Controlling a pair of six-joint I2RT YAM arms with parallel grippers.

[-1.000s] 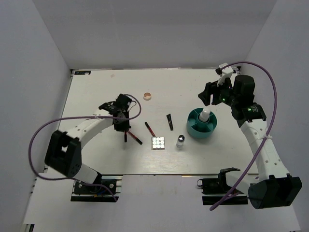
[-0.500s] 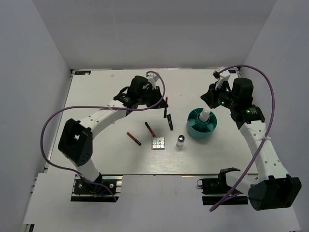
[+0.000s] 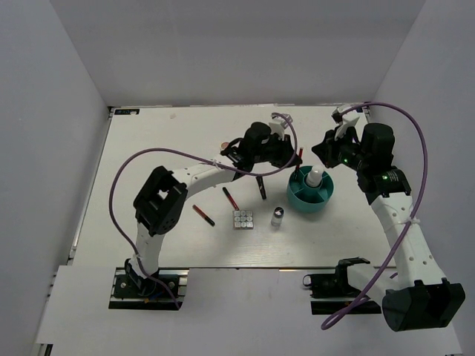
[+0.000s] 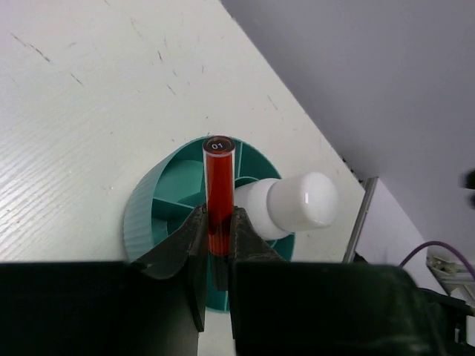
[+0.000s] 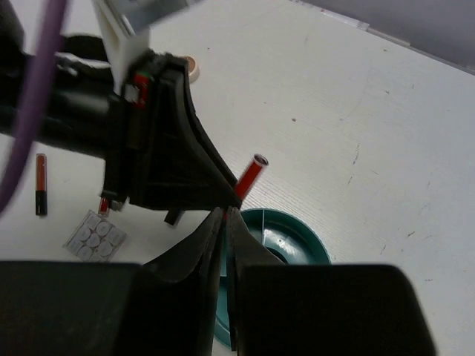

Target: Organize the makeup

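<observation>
My left gripper (image 3: 295, 160) is shut on a thin red pencil (image 3: 299, 155) and holds it over the far-left rim of the teal tub (image 3: 326, 196). In the left wrist view the pencil (image 4: 220, 182) stands between the jaws, above the tub's (image 4: 148, 219) compartments. A white bottle (image 4: 297, 204) stands in the tub. My right gripper (image 3: 324, 150) hovers just behind the tub, shut and empty (image 5: 225, 215). Two red-and-black pencils (image 3: 204, 215) (image 3: 231, 198), a black tube (image 3: 261, 186), the palette (image 3: 243, 219) and the silver-capped vial (image 3: 277, 217) lie on the table.
The peach compact (image 3: 224, 144) sits behind the left arm, partly hidden. The left forearm (image 3: 215, 172) spans the middle of the table. In the right wrist view the left gripper's black body (image 5: 159, 156) sits close in front of my right fingers. White walls enclose the table.
The left arm swung from the table's left side to the tub, carrying the red pencil. The right gripper closed and stayed beside the tub.
</observation>
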